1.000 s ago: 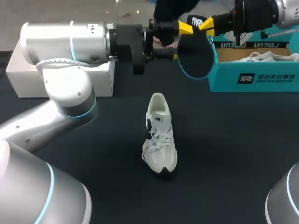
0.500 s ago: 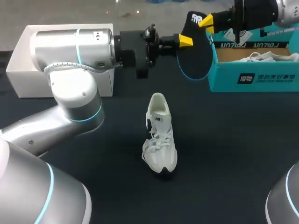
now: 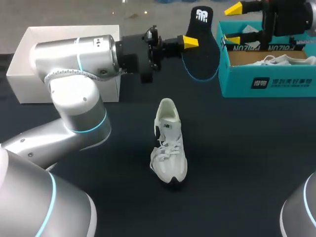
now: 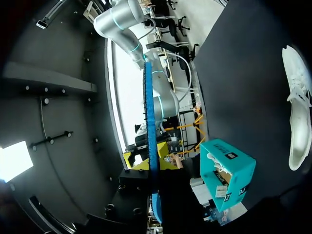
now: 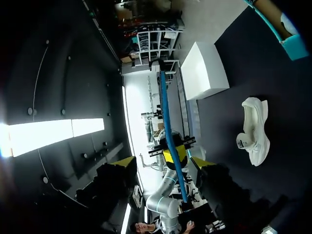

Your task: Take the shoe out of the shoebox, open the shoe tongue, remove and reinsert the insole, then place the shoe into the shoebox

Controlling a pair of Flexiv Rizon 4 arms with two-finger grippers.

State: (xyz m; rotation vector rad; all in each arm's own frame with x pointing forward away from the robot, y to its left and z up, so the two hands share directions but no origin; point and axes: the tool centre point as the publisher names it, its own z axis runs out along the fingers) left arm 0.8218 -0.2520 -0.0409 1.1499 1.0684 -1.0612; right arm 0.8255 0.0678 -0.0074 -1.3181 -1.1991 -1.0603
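my left gripper [image 3: 191, 42] is pinched shut on the black insole [image 3: 202, 52], gripping one long edge and holding it up on end above the far side of the table; in my left wrist view it runs edge-on as a thin blue line [image 4: 149, 122] straight out between my fingers; i judge it is held high and clear like this so the removal step reads as done and the insole can be turned toe-first for going back in; my right gripper [image 3: 233, 24] stands wide apart just beside the insole, touching nothing, which leaves it free to steady the shoe; the white shoe [image 3: 169, 143] sits upright on its sole in the middle of the table, well below the insole, mouth up and laces slack, ready to take it; the teal shoebox [image 3: 266, 81] waits open at the right with a second shoe [image 3: 281, 60] inside; reinserting and boxing are not yet done.
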